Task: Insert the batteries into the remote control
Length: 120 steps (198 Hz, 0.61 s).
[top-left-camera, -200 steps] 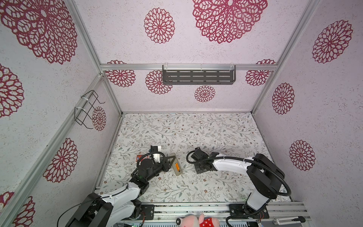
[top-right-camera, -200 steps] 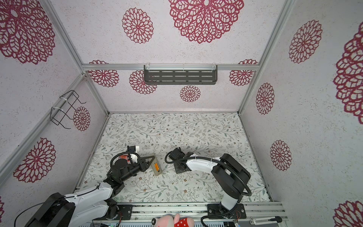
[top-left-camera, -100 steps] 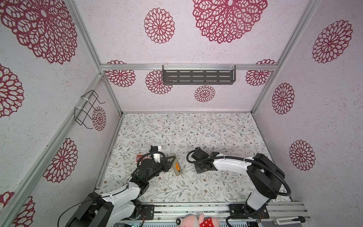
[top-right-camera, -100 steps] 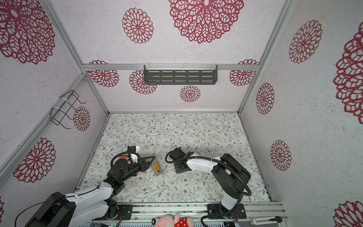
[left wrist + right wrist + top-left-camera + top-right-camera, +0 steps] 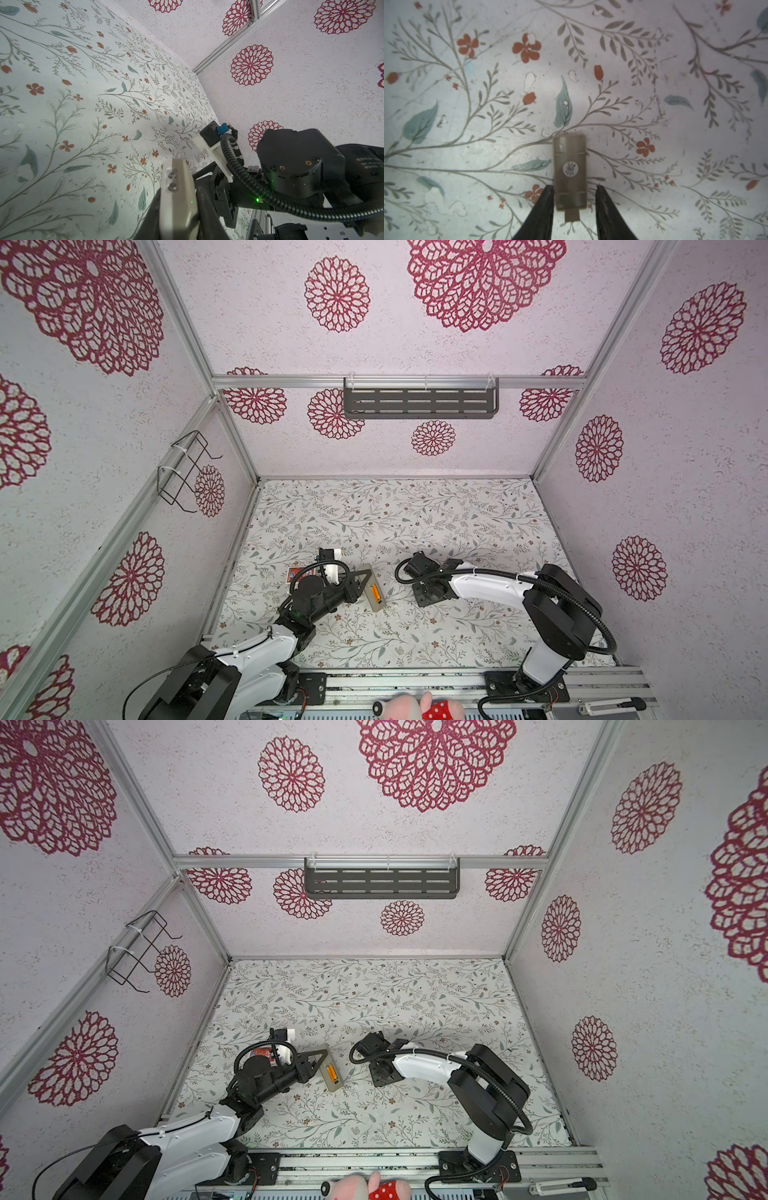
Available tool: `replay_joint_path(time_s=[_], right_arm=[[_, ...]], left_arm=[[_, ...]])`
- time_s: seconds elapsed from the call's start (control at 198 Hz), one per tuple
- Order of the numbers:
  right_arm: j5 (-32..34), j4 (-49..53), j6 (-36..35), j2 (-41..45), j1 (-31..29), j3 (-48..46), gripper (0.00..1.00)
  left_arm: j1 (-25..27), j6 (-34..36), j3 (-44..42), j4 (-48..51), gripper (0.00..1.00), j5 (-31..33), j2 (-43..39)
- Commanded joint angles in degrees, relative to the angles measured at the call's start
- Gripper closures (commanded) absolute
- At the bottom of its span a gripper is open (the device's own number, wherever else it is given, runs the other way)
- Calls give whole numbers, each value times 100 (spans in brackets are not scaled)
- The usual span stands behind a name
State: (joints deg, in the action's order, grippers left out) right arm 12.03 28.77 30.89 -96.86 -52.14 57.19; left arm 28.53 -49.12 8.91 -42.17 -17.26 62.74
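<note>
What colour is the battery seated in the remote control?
Orange. The battery shows best in a top view, inside the beige-grey remote control.

Both top views are bright, evenly lit and sharp, with only faint, soft shadows on the floral worktop [image 5: 415, 522]. The wide lens splays straight lines outward toward the edges. The left wrist view is crisp far off and softer up close, with a pale sheen and one broad shadow across the worktop. The right wrist view is slightly blurred, brightest in the middle and dimmer at its corners.
</note>
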Motion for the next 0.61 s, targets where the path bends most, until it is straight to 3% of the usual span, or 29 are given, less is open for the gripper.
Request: replay_joint_path(time_s=[0.0,0.601], right_arm=[[91,202,-64,85,-40,205,64],[38,-30,-81,-228,-19,21,65]], left_arm=[[-36,17,-17,-335,100,-32,8],[-35,8,-48,-362,100,-28,-43]])
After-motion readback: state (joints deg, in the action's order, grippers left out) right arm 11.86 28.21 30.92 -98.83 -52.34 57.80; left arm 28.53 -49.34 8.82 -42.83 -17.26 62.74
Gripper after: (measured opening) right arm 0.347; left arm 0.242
